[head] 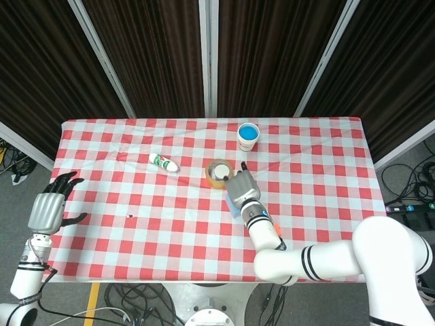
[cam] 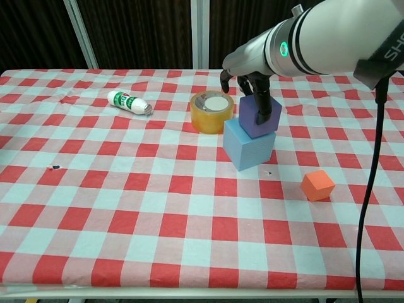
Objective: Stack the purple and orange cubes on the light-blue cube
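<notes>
Head view: As the right arm reaches over the middle of the bench, its right robot hand covers both the light-blue cube and the purple cube; neither can be checked here. The left robot hand hangs off the bench's left edge, fingers spread, holding nothing. The orange cube is hidden by the forearm.

Chest view, position: The purple cube sits at the top of the light-blue cube, tilted and offset toward the right rear corner; whether it rests fully cannot be told. The orange cube lies on the cloth, well apart to the right front.

Chest view, grip: The right robot hand clasps the purple cube from above, fingers down its sides.

Handling (judgement): Cubes look light, matte, possibly foam; slightly yielding, not fragile. Best taken on opposite flat faces, near the top, with modest pressure.

Risk (judgement): Offset seating may topple on release.

Other items: tape roll just beside the stack; paper cup and small bottle behind.
</notes>
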Controlling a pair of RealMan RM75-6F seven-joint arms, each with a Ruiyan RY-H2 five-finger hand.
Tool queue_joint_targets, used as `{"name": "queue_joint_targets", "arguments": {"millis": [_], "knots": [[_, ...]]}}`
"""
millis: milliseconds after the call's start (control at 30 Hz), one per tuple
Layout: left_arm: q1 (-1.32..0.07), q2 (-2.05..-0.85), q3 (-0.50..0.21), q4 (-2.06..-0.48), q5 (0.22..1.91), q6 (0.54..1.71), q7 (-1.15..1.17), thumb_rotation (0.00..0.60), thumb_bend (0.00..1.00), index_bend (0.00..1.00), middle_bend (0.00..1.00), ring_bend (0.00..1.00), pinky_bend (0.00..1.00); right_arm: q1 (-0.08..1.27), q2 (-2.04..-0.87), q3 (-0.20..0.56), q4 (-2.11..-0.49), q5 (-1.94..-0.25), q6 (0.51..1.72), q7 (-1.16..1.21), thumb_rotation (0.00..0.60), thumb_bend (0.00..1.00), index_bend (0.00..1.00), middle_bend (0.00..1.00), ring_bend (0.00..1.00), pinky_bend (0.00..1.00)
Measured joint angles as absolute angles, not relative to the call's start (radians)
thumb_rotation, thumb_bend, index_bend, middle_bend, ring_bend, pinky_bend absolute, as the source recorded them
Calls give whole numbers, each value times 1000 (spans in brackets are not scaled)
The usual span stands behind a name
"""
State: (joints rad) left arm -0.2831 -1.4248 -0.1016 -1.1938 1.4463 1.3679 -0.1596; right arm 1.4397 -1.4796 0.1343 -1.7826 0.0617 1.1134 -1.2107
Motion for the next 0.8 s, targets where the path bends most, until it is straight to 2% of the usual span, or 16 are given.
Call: {"name": "queue_joint_targets", "arguments": {"millis": [567, 733, 800], "knots": [[-283, -1427, -101, -1185, 1447, 1366, -167, 600, 112, 278, 244, 161, 285, 1439, -1510, 142, -1742, 58, 1106, -1210, 600, 177, 160, 536, 224, 0], [-282, -1428, -101, -1184, 1446, 1365, -167, 600, 111, 278, 244, 162, 285, 1436, -1507, 141, -1736, 52, 1091, -1209, 600, 159, 145, 434, 191, 0], [-282, -1428, -100, -1182, 1446, 1363, -167, 600, 111, 278, 244, 161, 285, 1435, -1503, 141, -1735, 53, 1083, -1209, 600, 141, 125, 372, 148, 0]]}}
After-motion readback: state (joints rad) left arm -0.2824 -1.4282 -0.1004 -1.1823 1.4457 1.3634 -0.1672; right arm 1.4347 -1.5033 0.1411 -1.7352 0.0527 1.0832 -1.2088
